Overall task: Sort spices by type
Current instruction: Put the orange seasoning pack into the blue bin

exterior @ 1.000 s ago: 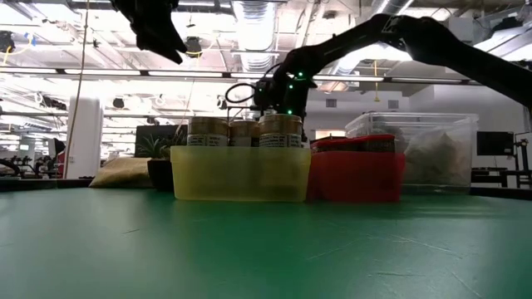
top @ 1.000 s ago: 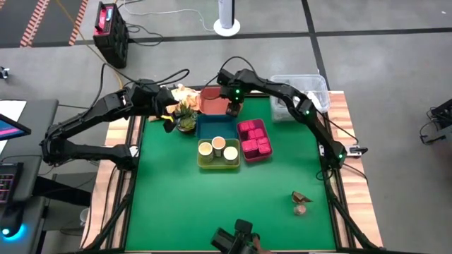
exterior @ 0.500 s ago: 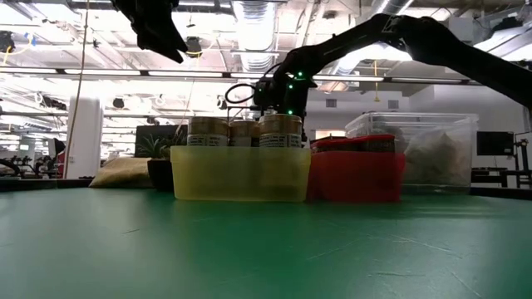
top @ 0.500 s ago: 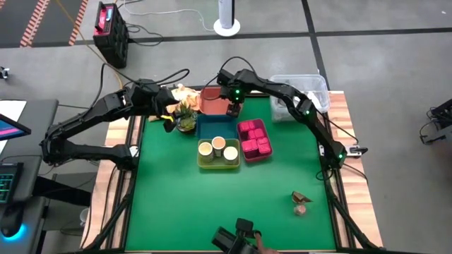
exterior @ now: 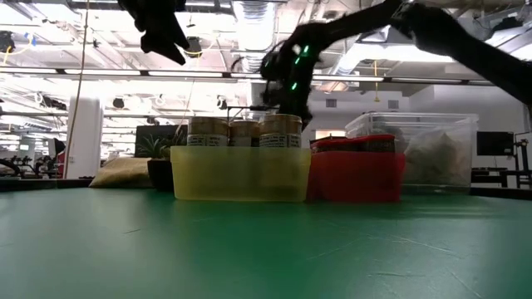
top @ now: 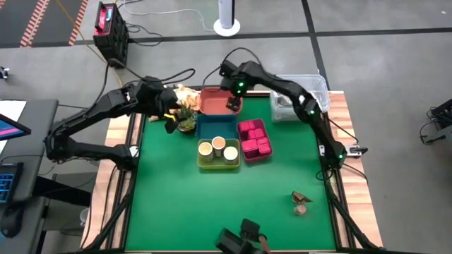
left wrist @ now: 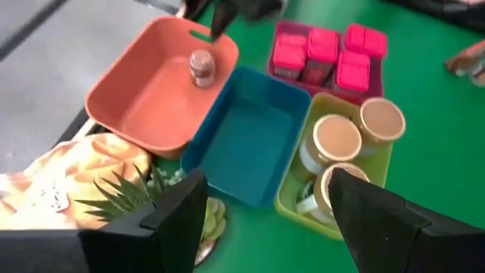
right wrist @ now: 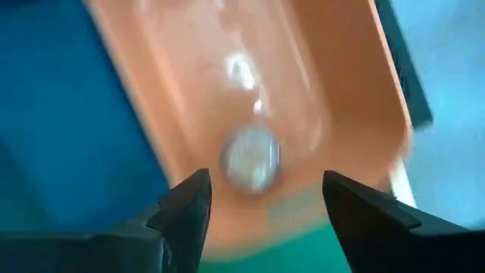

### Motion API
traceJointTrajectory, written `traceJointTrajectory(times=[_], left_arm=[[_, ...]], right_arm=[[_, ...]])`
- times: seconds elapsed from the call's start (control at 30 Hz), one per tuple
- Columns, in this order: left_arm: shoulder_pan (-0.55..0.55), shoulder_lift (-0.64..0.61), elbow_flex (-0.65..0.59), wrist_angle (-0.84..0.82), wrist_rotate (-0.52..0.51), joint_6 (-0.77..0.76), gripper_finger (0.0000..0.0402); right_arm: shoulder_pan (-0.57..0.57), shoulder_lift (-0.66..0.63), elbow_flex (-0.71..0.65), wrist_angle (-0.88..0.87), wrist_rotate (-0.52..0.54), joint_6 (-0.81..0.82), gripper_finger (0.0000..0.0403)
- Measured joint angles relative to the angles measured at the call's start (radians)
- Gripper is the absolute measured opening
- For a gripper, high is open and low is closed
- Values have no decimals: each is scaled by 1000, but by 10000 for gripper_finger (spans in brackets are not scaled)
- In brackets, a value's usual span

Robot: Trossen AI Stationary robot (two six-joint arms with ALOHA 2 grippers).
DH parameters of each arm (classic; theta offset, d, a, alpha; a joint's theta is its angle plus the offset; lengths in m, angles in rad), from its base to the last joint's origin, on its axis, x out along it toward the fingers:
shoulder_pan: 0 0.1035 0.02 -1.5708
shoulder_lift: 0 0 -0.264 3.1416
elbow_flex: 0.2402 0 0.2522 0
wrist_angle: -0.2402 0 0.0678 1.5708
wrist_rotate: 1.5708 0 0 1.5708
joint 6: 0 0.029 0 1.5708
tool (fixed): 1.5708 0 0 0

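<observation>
Since the earlier frame our right gripper (top: 234, 104) had lifted from the orange tray (left wrist: 144, 98), fingers apart and empty, leaving a small brown jar (left wrist: 201, 68) standing inside. Our left gripper (top: 169, 116) waited open, empty, near the plant (top: 186, 120). Three tan jars (top: 218, 149) filled the glossy yellow-green tray (top: 215, 164), magenta blocks (top: 256, 138) the red tray (top: 244, 153); the blue tray (left wrist: 250, 136) stayed bare, and brown lumps (top: 300, 202) remained unsorted.

Grey concrete floor (top: 381, 21) around table; hazard-striped tape (top: 32, 21); bright ceiling lights (exterior: 258, 12); white pillar (exterior: 83, 137).
</observation>
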Motion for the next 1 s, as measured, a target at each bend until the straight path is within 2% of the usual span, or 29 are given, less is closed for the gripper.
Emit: traceJointTrajectory(times=[0.1, 0.27, 0.47, 0.53, 0.63, 0.87, 1.0], left_arm=[[-22, 47, 43, -32, -10, 23, 261], [-31, 102, 71, 44, -13, 20, 261], [-93, 194, 71, 93, 27, 26, 261], [-134, 230, 71, 129, 31, 17, 261], [-186, 280, 71, 200, 12, -23, 261], [-233, 351, 71, 358, -68, -121, 261], [-234, 382, 71, 428, -91, -124, 261]], right_arm=[[11, -92, 0, -51, -30, 47, 277], [99, -245, 1, -59, -33, 104, 277], [266, -367, 0, -123, 58, 181, 277], [328, -409, -42, -113, 78, 215, 277], [415, -517, -209, -39, 115, 285, 277], [625, -856, -731, 228, 207, 583, 277], [796, -1006, -930, 284, 255, 724, 277]])
